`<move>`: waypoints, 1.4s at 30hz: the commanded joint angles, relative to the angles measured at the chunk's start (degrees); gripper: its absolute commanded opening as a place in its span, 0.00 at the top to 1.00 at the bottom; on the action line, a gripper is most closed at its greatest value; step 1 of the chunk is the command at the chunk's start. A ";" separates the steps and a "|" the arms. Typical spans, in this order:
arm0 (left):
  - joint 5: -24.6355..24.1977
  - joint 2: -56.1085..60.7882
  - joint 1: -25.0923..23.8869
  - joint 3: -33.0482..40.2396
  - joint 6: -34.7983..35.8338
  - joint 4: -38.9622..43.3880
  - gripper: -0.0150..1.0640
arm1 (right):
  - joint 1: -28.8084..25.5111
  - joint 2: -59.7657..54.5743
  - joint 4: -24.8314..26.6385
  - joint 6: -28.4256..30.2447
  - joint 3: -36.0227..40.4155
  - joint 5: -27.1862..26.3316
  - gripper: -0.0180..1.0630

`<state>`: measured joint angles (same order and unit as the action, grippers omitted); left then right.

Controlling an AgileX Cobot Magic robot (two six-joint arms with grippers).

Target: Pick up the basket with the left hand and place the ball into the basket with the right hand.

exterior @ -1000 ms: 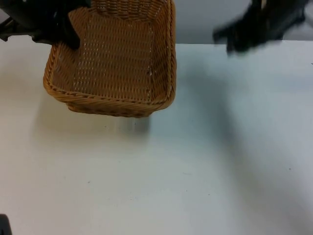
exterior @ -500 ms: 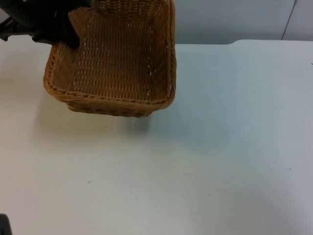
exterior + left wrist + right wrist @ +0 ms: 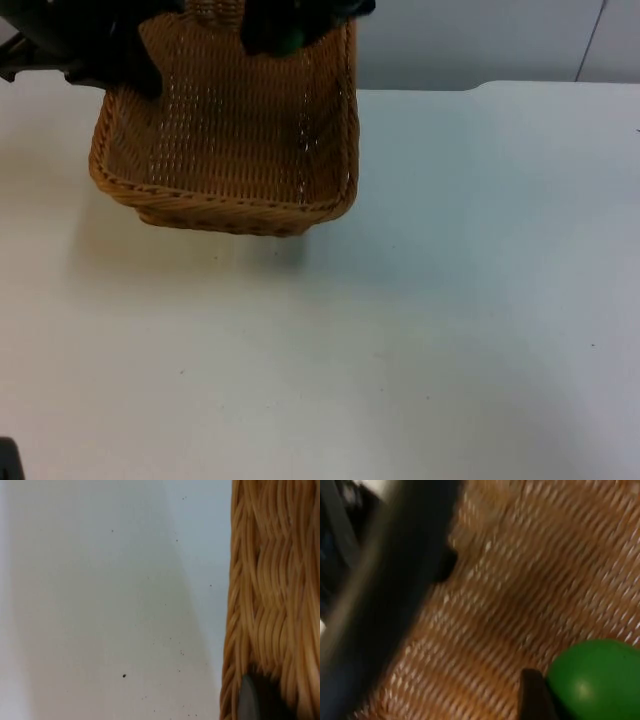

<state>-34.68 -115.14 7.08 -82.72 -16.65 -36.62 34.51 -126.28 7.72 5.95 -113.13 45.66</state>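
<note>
Two grippers are working upper left: left gripper [image 3: 125,65] clamping the basket [image 3: 230,150] rim, right gripper [image 3: 285,30] gripping the ball [image 3: 595,680], which risks bouncing out.

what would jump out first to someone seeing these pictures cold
The wicker basket stands out first, held above the white table at the far left by the left hand, which grips its rim. Next comes the green ball, held in the right hand over the basket's far end, with the woven bottom right beneath it.
</note>
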 commanded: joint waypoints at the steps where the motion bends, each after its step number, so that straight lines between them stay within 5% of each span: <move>1: 1.13 0.89 -0.05 -0.47 0.15 -1.29 0.99 | 0.26 -0.21 0.09 -0.05 0.37 0.82 0.98; 32: 1.63 0.89 -0.05 -0.47 0.15 -1.29 0.99 | 0.26 -4.30 -2.95 1.86 0.37 -8.28 0.97; 36: 1.63 0.89 -0.05 -0.47 0.15 -1.29 0.99 | 0.26 -4.30 -2.95 2.02 0.37 -8.86 0.81; 40: 1.63 0.89 -0.05 -0.47 0.15 -1.29 0.99 | 0.26 -4.30 -2.95 1.08 0.37 -10.42 0.50; 42: 1.63 0.89 -0.05 -0.47 0.15 -1.29 0.99 | 0.26 -4.30 -2.95 0.08 0.37 -10.66 0.46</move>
<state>-34.06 -115.14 7.08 -82.72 -16.65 -36.62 34.60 -130.43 5.17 6.59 -112.90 35.93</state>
